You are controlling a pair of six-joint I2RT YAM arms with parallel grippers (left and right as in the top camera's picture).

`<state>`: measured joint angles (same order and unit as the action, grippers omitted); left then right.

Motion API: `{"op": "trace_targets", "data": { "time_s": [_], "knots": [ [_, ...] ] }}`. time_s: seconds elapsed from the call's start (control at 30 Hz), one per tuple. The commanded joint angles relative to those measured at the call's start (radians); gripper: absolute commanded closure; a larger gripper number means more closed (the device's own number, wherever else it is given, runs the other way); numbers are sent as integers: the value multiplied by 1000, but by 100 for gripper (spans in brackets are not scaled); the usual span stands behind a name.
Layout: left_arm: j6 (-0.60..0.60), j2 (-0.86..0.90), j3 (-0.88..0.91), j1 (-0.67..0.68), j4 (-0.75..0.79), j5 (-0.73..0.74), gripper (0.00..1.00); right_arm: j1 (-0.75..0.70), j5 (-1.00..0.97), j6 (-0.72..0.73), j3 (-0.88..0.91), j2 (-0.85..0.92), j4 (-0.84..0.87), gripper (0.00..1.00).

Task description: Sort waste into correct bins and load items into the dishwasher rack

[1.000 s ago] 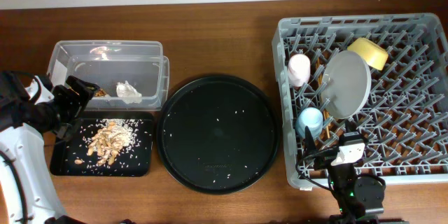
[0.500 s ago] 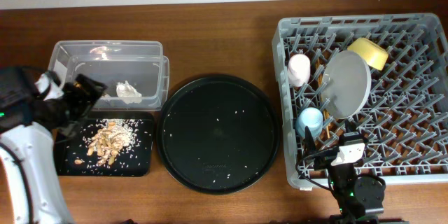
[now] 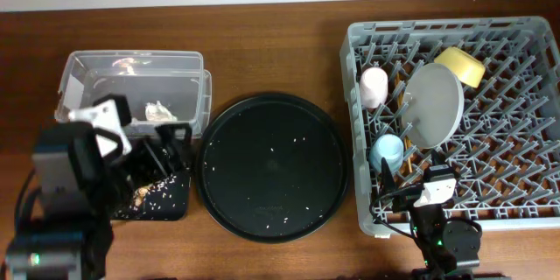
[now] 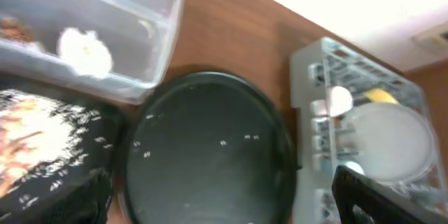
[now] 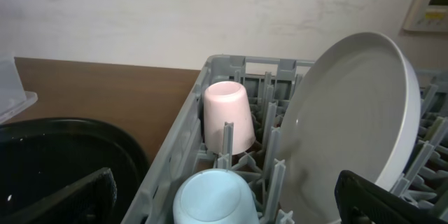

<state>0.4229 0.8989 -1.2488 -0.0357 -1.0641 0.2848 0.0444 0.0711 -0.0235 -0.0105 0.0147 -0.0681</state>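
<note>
Hovering over the black tray, the left gripper gapes wide, empty.

Shallow black tray mostly under left arm

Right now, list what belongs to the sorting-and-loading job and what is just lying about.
Job: clear box, white tissue, black rectangular tray, food scraps, rack, pink cup, blue cup, plate, yellow bowl.
Lying about: round black tray, wooden table.

Top-down overhead; wrists apparently toward rack
</note>
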Motion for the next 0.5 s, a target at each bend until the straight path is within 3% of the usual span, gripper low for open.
{"op": "trace_targets", "data": {
  "time_s": [0.0,0.1,0.2,0.33,0.47],
  "knots": [
    [2,-113,97,2,-19,-150,1,-6,-5,2,5,-9,-6,2],
    [2,-238,246,1,5,-179,1,-6,-5,2,5,-9,-6,2],
    [2,-368,426,1,182,-188,1,-6,-5,2,5,-9,-6,2],
    [2,-555,769,1,662,-176,1,-6,-5,2,5,-9,-6,1],
    [2,-652,1005,1,928,-173,1,-6,-5,2,5,-9,-6,2]
  ]
}}
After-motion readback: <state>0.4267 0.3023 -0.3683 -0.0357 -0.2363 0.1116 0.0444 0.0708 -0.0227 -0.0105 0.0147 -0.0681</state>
